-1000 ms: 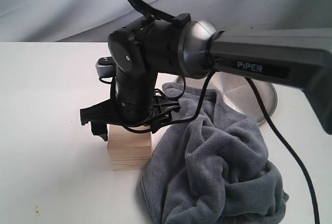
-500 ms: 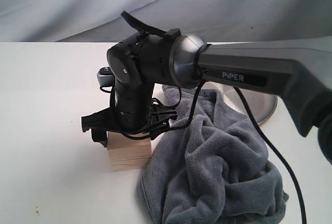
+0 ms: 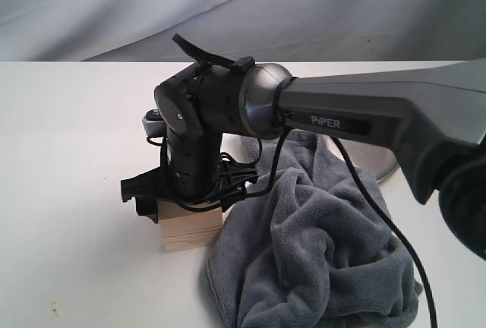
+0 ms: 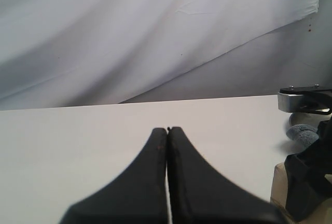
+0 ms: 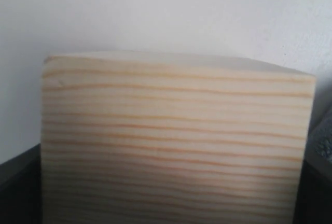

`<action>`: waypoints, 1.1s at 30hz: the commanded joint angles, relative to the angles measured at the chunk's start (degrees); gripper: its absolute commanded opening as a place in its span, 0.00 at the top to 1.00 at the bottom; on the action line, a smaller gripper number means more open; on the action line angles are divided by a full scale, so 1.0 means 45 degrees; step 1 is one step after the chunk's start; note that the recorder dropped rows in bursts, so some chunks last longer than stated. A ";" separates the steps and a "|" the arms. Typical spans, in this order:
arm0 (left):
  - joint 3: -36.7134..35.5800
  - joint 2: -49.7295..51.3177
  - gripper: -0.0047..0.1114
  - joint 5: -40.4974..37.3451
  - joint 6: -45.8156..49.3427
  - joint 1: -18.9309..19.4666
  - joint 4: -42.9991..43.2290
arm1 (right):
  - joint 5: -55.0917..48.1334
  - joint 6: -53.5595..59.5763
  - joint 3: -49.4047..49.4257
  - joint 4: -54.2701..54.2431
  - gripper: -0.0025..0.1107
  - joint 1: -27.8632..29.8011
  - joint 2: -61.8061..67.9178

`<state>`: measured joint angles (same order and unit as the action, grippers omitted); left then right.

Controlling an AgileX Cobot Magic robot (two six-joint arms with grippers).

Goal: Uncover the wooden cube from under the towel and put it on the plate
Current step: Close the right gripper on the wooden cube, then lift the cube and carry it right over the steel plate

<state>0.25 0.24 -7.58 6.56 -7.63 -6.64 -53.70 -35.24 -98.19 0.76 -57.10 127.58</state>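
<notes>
The wooden cube [image 3: 190,229], pale with fine grain lines, stands uncovered on the white table just left of the crumpled grey-blue towel [image 3: 319,252]. My right gripper [image 3: 186,205] is low over the cube, open, with one black finger on each side of it. In the right wrist view the cube [image 5: 176,130] fills the space between the fingers [image 5: 18,182]. The silver plate [image 3: 372,159] lies behind the towel, mostly hidden by the right arm. My left gripper [image 4: 167,129] is shut on nothing, above bare table to the left of the cube.
The towel is heaped from the cube toward the front right of the white table [image 3: 68,153]. A grey cloth backdrop [image 3: 114,9] hangs behind the table. The right arm's black cable [image 3: 402,252] trails over the towel.
The right gripper has sunk lower around the cube and shifted slightly right. The cube, towel and plate have stayed put.
</notes>
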 commanded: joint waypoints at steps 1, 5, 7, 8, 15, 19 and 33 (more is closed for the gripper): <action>-0.0056 -0.0053 0.96 0.0004 -0.0032 -0.0062 -0.0022 | -0.0011 -0.0109 0.0035 0.0146 0.49 -0.0014 0.0160; -0.0056 -0.0053 0.96 0.0004 -0.0032 -0.0062 -0.0022 | -0.0299 -0.0272 0.0035 0.0223 0.80 -0.0014 0.0160; -0.0056 -0.0053 0.96 0.0004 -0.0032 -0.0062 -0.0022 | -0.0396 -0.0213 0.0035 0.0390 0.98 -0.0014 0.0160; -0.0056 -0.0053 0.96 0.0004 -0.0032 -0.0062 -0.0022 | -0.0379 -0.0213 0.0035 0.0416 0.98 -0.0014 0.0160; -0.0056 -0.0053 0.96 0.0004 -0.0032 -0.0062 -0.0022 | -0.0522 0.0026 0.0035 0.0477 0.98 -0.0014 0.0108; -0.0056 -0.0053 0.96 0.0004 -0.0032 -0.0062 -0.0022 | -0.0549 0.0201 0.0035 0.0505 0.98 -0.0014 -0.0352; -0.0056 -0.0053 0.96 0.0004 -0.0032 -0.0062 -0.0022 | -0.1791 0.0449 0.0035 0.2674 0.98 -0.0014 -0.2749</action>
<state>0.25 0.24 -7.58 6.56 -7.63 -6.64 -60.07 -33.85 -97.76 9.26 -57.10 117.63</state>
